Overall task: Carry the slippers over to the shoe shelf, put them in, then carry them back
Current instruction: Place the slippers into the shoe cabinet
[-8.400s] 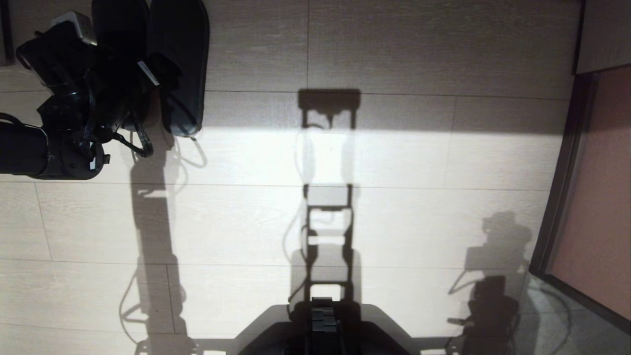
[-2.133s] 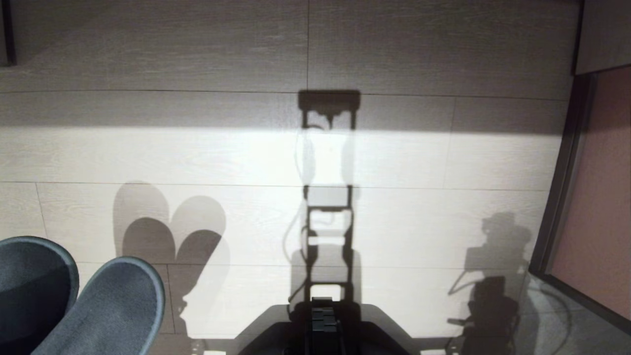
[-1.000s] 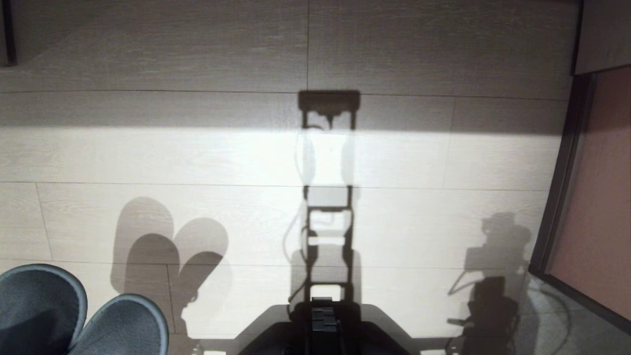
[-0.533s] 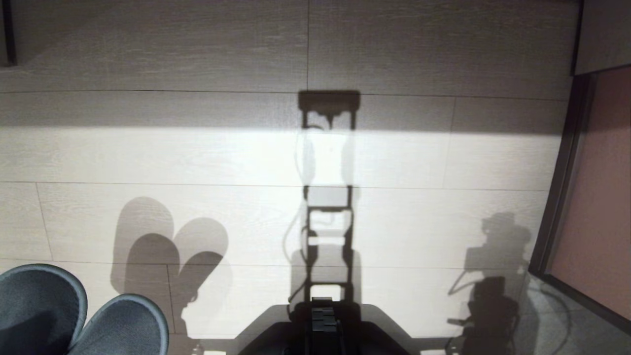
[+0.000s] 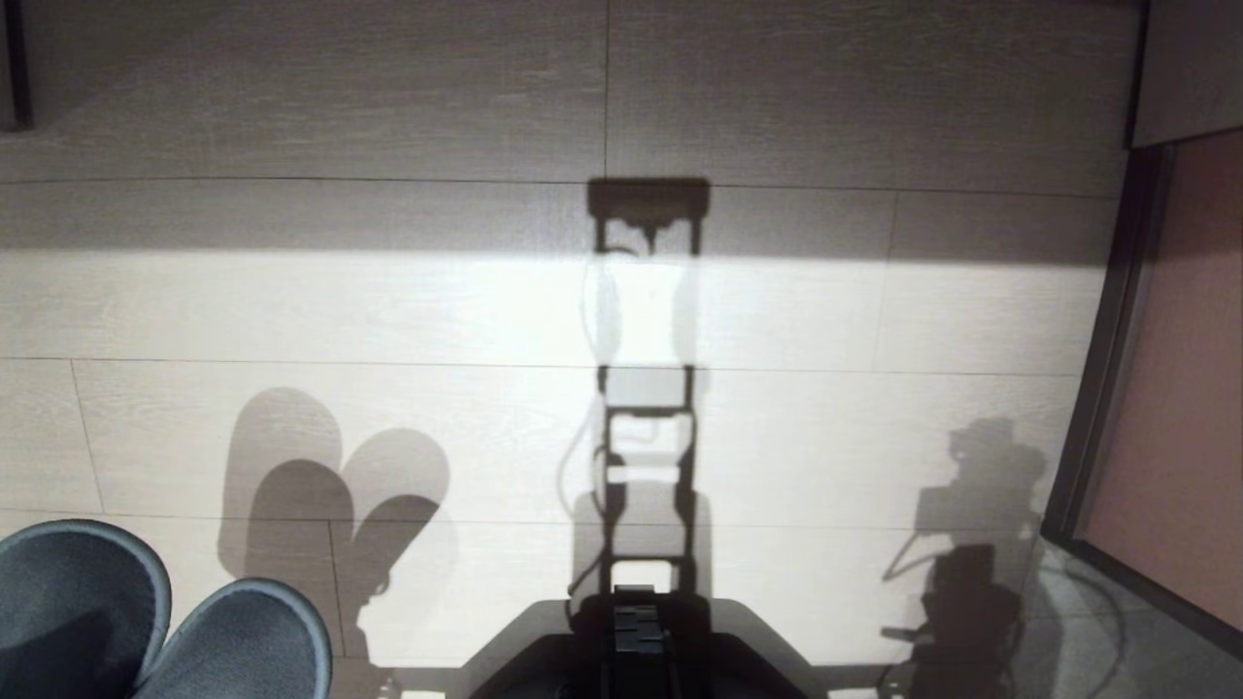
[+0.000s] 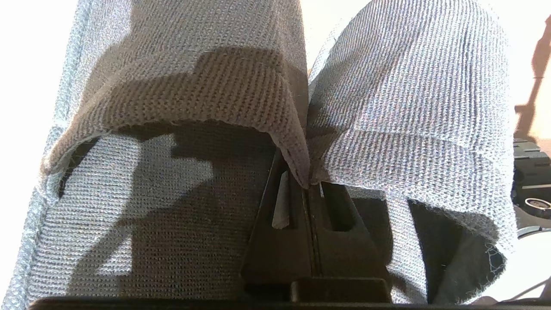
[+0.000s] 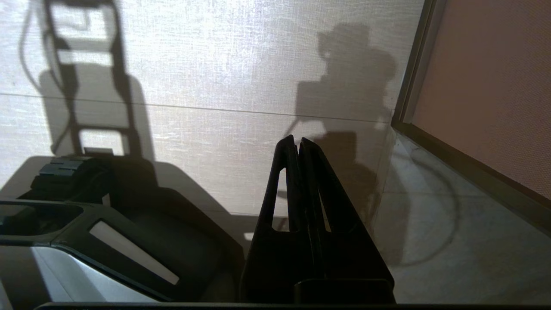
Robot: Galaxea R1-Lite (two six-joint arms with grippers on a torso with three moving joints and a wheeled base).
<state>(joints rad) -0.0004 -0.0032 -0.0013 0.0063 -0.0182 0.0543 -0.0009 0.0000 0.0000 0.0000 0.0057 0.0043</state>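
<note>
The slippers, a greyish-blue fabric pair, hang toes forward in the head view's lower left corner, one toe beside the other, above the floor. In the left wrist view my left gripper is shut on the two slippers' inner upper edges, pinched together between its tips; one slipper spreads to one side and the other to the opposite side. My right gripper is shut on nothing and parked low by the base. The shoe shelf is out of view.
Pale wood-look floor fills the view, crossed by shadows of my frame and of the slippers. My dark base shows at the bottom centre. A brown panel in a dark frame stands along the right.
The slippers have come down from the upper left, where the left arm held them, to the lower left corner. Over the last second nothing has moved.
</note>
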